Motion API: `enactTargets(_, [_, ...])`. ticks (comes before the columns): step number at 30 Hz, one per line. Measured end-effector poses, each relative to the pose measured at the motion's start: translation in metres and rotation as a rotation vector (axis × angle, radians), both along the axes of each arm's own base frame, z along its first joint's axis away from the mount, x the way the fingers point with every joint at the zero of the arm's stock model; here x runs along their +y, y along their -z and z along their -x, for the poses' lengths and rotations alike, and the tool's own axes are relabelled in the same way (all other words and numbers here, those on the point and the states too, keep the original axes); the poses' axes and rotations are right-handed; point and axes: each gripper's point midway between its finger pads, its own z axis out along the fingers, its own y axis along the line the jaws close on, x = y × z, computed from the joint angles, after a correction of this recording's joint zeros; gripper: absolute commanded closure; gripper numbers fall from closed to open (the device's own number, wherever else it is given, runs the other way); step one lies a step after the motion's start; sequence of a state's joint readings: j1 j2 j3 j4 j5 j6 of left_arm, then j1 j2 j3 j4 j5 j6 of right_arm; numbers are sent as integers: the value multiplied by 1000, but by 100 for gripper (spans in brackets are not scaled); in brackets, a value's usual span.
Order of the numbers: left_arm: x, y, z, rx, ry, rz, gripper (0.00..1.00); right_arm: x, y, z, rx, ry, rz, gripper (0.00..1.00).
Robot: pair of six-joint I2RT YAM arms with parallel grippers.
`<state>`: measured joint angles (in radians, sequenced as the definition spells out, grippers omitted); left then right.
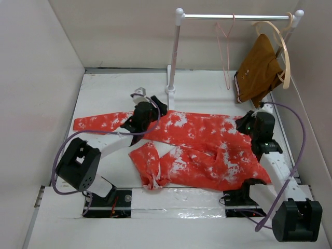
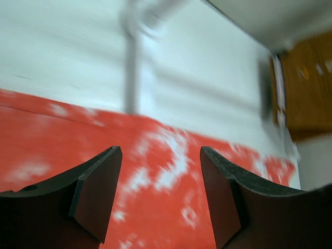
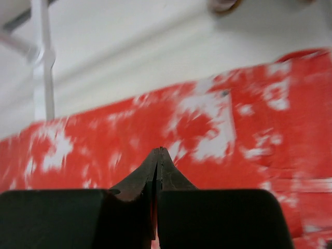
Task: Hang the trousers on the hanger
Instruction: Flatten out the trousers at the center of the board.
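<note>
Two arms reach in from the near edge over the trousers (image 1: 207,136), which lie flat across the middle of the desk (image 1: 104,88), long axis left to right — waist toward the right edge, one leg stretched toward the left edge. The left gripper (image 2: 161,155) hovers over that leg with jaws spread and nothing between them; the right gripper (image 3: 158,155) hovers over the waist end, fingers pressed together — whether they pinch cloth I cannot tell. The hanger (image 1: 225,52) hangs from the rail (image 1: 233,16) near the far right corner.
</note>
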<state>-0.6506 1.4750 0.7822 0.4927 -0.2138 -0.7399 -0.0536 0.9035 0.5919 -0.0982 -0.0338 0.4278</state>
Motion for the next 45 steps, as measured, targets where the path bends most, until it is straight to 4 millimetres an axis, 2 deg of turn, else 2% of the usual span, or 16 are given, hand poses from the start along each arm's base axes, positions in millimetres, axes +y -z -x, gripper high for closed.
enactTargets(4, [87, 14, -37, 76, -275, 12, 42, 61, 40, 29, 33, -214, -29, 100])
enactTargets(8, [169, 37, -46, 181, -528, 24, 44, 112, 65, 64, 63, -429, -36, 100])
enactTargets(9, [186, 42, -43, 202, -580, 30, 47, 124, 64, 69, 50, -480, -36, 100])
enactTargets(12, [239, 52, -28, 260, -736, 74, 67, 155, 55, 78, 4, -608, -30, 99])
enactTargets(15, [302, 55, -6, 289, -903, 116, 78, 179, 56, 86, -11, -707, -15, 97])
enactTargets(16, [322, 54, 1, 295, -957, 117, 88, 187, 59, 89, -5, -740, -10, 96])
enactTargets(19, [363, 54, 20, 325, -1071, 95, 91, 205, 64, 100, 1, -819, 4, 94])
enactTargets(21, [379, 60, 31, 375, -1110, 69, 90, 214, 63, 106, -9, -854, 9, 93])
enactTargets(25, [407, 73, 41, 468, -1148, 31, 78, 220, 58, 109, -36, -882, 12, 92])
enactTargets(27, [418, 87, 48, 520, -1162, 17, 64, 221, 56, 108, -46, -883, 14, 92])
enactTargets(30, [425, 108, 60, 604, -1164, 7, 57, 221, 54, 107, -55, -881, 13, 92])
enactTargets(33, [421, 127, 62, 665, -1128, 9, 52, 221, 54, 107, -54, -881, 14, 92])
enactTargets(37, [421, 126, 49, 628, -1089, 19, 49, 221, 57, 107, -46, -879, 18, 92])
enactTargets(40, [421, 126, 43, 611, -1071, 22, 53, 222, 62, 106, -34, -883, 23, 92])
enactTargets(44, [421, 130, 38, 607, -1059, 26, 100, 222, 68, 106, -14, -887, 29, 92])
enactTargets(45, [421, 132, 37, 610, -1057, 28, 100, 223, 69, 106, -13, -887, 30, 92])
